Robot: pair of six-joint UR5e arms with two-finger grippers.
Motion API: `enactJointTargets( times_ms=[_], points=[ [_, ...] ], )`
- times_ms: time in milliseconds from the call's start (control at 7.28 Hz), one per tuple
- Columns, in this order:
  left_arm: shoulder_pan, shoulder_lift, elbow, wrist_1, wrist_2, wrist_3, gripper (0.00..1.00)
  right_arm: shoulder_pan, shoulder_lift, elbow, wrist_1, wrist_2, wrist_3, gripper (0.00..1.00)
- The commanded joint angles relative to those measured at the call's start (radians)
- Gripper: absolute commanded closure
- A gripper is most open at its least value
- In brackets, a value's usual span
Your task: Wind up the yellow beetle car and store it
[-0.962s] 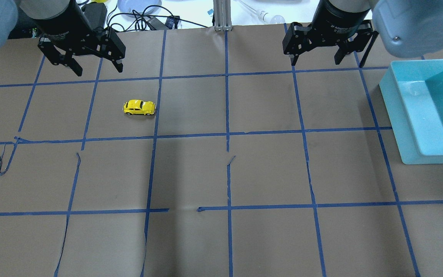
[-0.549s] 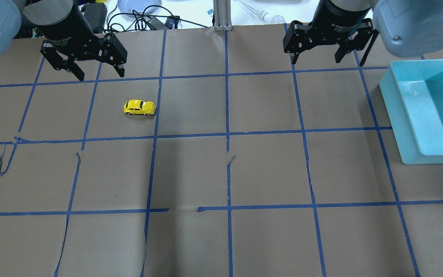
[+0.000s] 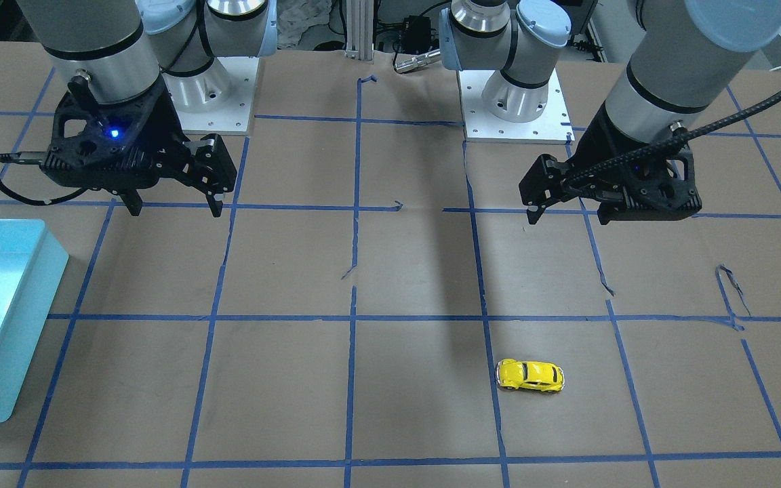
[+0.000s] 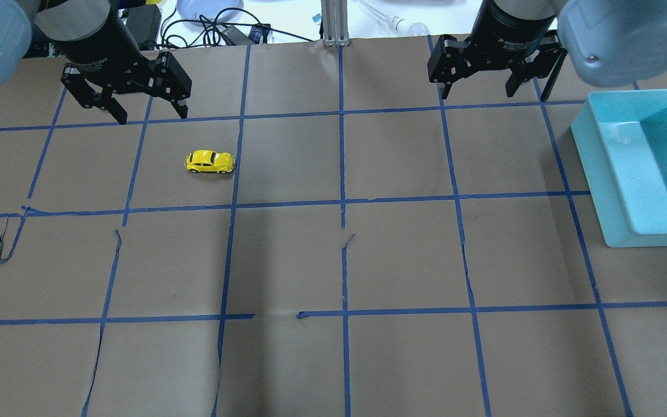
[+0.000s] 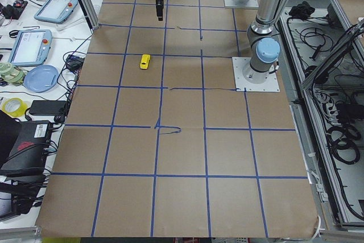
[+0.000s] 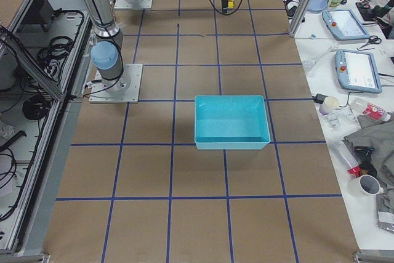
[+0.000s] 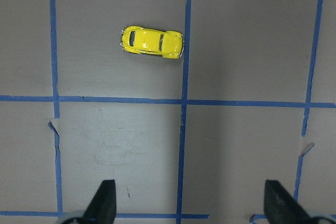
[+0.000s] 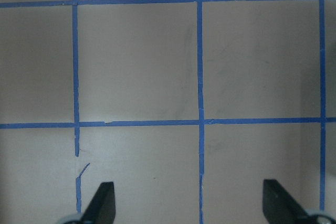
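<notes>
The yellow beetle car (image 4: 210, 162) stands on its wheels on the brown paper-covered table, in the left half. It also shows in the front-facing view (image 3: 530, 376), the left wrist view (image 7: 152, 41) and the exterior left view (image 5: 145, 61). My left gripper (image 4: 151, 116) is open and empty. It hovers above the table, behind the car and a little to its left, and also shows in the front-facing view (image 3: 567, 218). My right gripper (image 4: 477, 92) is open and empty over the far right of the table, also in the front-facing view (image 3: 175, 210). A teal bin (image 4: 591, 174) sits at the right edge.
The table is marked with a grid of blue tape (image 4: 342, 202), torn and lifted in places. Cables and a blue plate (image 4: 209, 8) lie beyond the far edge. An aluminium post (image 4: 333, 23) stands at the middle of the back edge.
My left gripper has shifted slightly towards the car. The car, the bin and my right gripper have stayed where they were.
</notes>
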Motion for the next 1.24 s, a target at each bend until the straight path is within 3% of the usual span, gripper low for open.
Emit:
enactJointTargets(
  times_ms=[0,1099],
  points=[
    [-0.003,0.003,-0.004,-0.008,0.005,0.001,0.00,0.001,0.016,0.007,0.001,0.006,0.004,0.00],
    [-0.003,0.006,-0.032,-0.009,0.008,-0.001,0.00,-0.008,0.008,-0.025,0.055,0.002,-0.048,0.00]
  ],
)
